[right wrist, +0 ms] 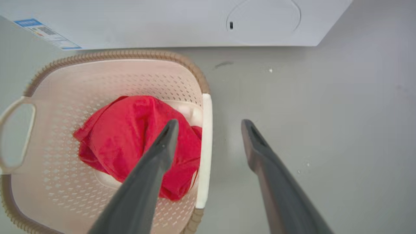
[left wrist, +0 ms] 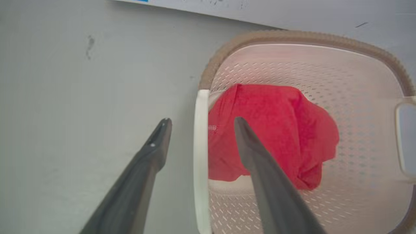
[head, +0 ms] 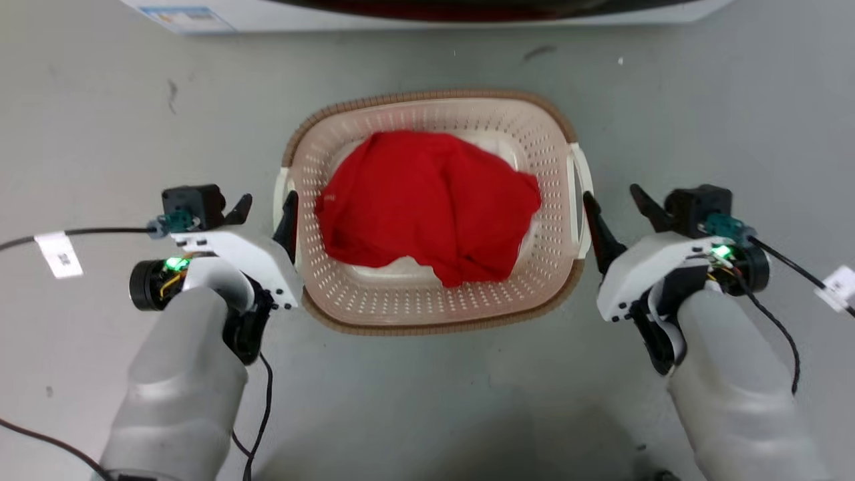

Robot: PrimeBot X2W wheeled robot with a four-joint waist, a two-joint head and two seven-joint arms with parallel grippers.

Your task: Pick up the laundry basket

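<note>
Left jaws are gaping wide, straddling the left handle of the laundry basket. The outer finger is hanging over the floor and the inner finger over the basket's inside. Right jaws are gaping just as wide, mirroring this at the right handle. Neither pair is gripping anything; whether they are touching the handles cannot be told. Basket is sitting on the floor between the two arms, centred ahead of the robot, its long sides running left to right.

Counting: one basket, two white handles, one red cloth lying bunched in the middle, something pale showing beneath it. Two arms, four dark fingers.

Floor is showing smooth and grey, carrying a few dark scuffs. One white washing machine is standing near the basket's far rim, a strip of floor showing between them. It is wearing a blue-edged label at its left.
</note>
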